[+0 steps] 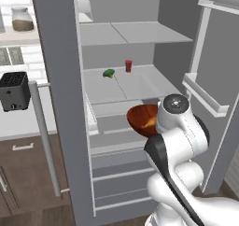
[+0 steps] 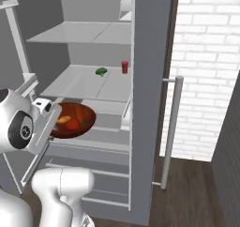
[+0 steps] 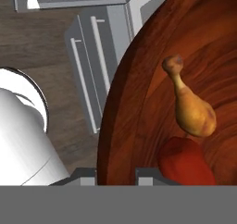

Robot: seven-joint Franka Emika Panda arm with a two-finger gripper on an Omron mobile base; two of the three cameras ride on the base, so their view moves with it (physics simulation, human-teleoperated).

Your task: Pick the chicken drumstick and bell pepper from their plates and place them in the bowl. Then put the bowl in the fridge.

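The arm's white body hid only the right part of the bowl (image 1: 140,118) in the left base view, and the gripper (image 3: 115,172) was cut off at 6 o'clock of the hand view, its jaws pinched on the bowl's rim. The glossy reddish-brown wooden bowl hung in front of the open fridge (image 2: 145,104), below the shelf with a green item (image 2: 101,71) and a red cup (image 2: 124,67). Inside it, the orange-brown chicken drumstick (image 3: 192,105) lay just above the red bell pepper (image 3: 185,163).

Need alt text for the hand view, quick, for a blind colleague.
The gripper is shut on the rim of a wooden bowl holding a chicken drumstick and a red bell pepper. Beyond the rim: grey fridge drawers and dark floor.
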